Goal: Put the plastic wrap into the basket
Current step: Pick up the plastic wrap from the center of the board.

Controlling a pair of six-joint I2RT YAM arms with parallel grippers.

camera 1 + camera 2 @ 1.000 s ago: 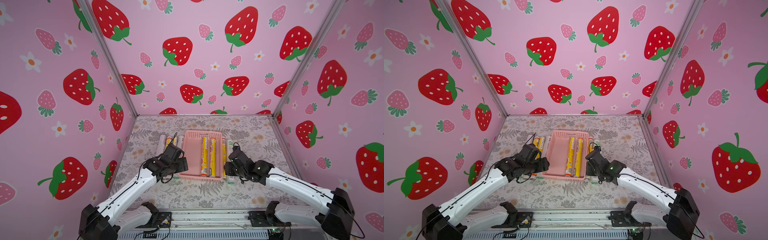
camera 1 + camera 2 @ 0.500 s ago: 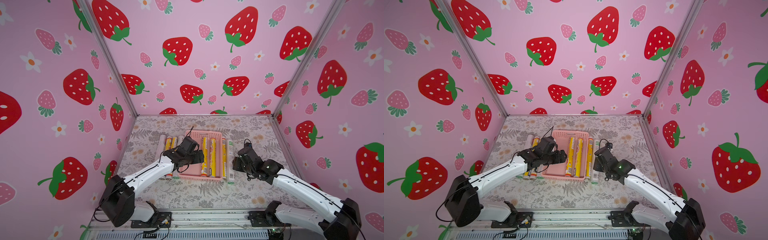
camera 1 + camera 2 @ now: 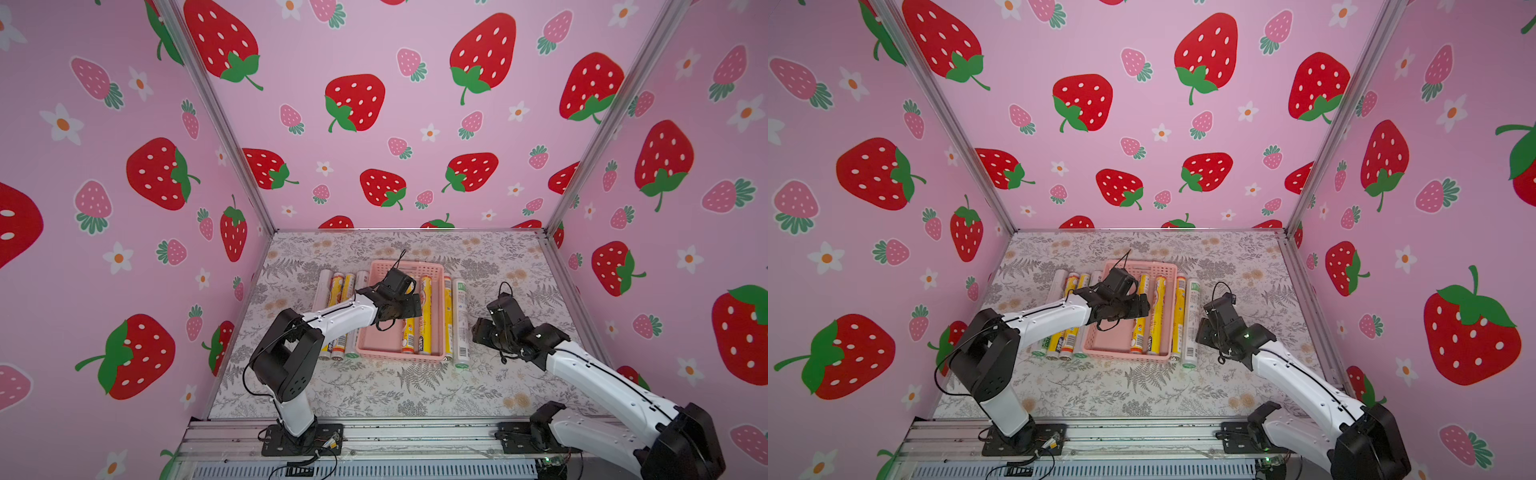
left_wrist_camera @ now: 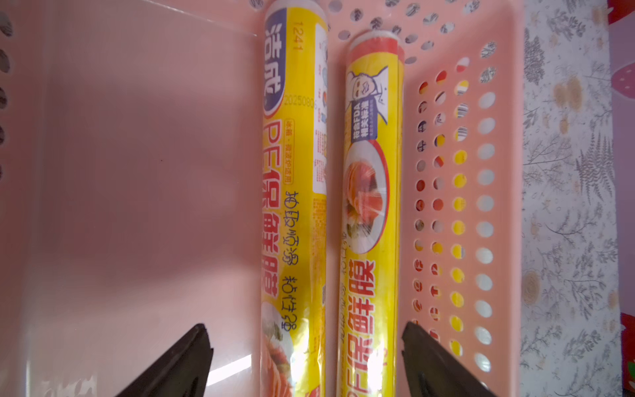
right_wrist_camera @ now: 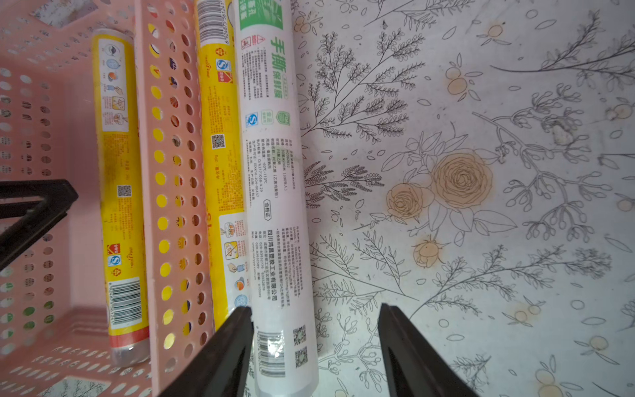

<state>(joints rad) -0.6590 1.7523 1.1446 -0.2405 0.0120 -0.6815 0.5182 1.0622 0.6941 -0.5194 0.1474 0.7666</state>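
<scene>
**Colleague:** Strawberry walls (image 3: 415,50), flowered table (image 3: 374,395), all as usual. I looked away for a second. What changed?

**Me:** Both arms moved, but no roll did. I brought the left end effector (image 4: 304,328) from the left side of the basket (image 3: 399,358) to above its inside. The jaws opened a little more and are now spread wide, holding nothing. Under them two yellow rolls of plastic wrap (image 4: 292,172) lie side by side on the basket floor.

**Colleague:** And the right arm?

**Me:** The right end effector (image 5: 314,309) was over the rolls beside the basket and has now drawn back to the right. Its jaws stand apart with nothing clamped. In the right wrist view the white roll (image 5: 275,206) shows between the fingers, close to one. I cannot tell if it touches. It lies against a yellow roll (image 5: 220,137) that rests along the basket's outer wall.

**Colleague:** So what is the count?

**Me:** It is the same as a second ago: two inside, two on the table at the right, and a row of four (image 3: 337,289) at the left. In my judgement this second gave no progress, and six rolls are still waiting.
</scene>
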